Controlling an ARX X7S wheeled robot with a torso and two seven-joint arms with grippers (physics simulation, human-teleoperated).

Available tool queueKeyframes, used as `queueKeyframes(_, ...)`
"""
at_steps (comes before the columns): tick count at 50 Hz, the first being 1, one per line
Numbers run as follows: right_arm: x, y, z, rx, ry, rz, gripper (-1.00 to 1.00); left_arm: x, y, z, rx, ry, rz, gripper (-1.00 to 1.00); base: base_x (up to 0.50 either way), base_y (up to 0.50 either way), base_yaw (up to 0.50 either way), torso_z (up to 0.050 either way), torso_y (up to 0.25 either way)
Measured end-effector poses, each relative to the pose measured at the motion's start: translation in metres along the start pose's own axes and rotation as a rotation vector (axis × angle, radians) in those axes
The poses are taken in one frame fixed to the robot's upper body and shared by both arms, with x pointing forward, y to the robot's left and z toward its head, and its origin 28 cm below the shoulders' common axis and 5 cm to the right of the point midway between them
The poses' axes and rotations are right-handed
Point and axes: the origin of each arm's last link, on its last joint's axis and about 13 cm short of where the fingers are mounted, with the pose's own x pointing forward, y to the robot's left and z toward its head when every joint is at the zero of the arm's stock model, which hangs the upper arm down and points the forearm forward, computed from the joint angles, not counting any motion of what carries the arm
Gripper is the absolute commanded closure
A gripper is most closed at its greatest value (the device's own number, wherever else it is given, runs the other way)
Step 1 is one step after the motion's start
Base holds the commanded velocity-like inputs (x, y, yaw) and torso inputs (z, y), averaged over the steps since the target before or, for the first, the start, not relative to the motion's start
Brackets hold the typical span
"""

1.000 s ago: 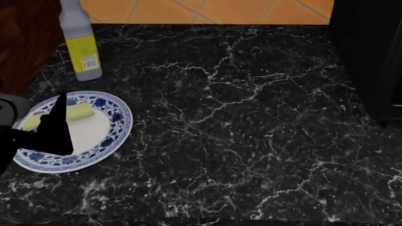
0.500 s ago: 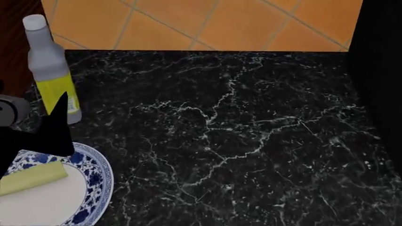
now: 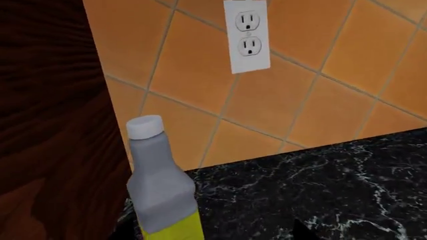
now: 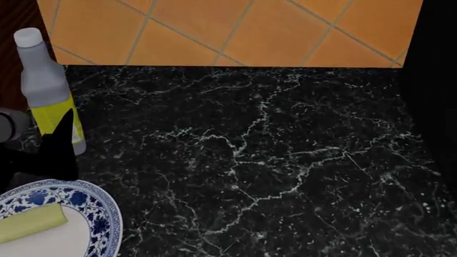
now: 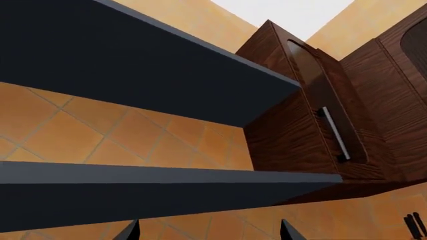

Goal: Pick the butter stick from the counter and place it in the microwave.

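**Left gripper just beyond the plated butter**

The left gripper (image 4: 61, 144) hangs just beyond the plate (image 4: 100, 211), beside the grey bottle (image 4: 44, 88); its jaw opening cannot be told. The butter stick (image 4: 30, 222) lies on the plate, on the counter (image 4: 271, 160).

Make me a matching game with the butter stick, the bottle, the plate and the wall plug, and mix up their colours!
Things:
1. butter stick
2. bottle
3. plate
4. wall outlet

Colours:
A. white with a blue pattern
B. plain white
C. pale yellow-green
D. grey with a yellow label

Pairs: 1-C, 2-D, 3-A, 4-B
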Motion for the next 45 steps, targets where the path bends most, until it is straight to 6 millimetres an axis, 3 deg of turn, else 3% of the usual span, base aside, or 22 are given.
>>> queueKeyframes(27,0.001,0.010,-0.001,0.010,0.011,0.044,-1.00,-0.022,0.066,0.038,0.120,0.406,-0.172,-1.00,0.00,0.00,0.00,0.000,0.000)
queueKeyframes(45,0.001,0.014,-0.001,0.009,0.018,0.060,-1.00,-0.022,0.088,0.029,0.113,0.602,-0.256,-1.00,0.00,0.00,0.00,0.000,0.000)
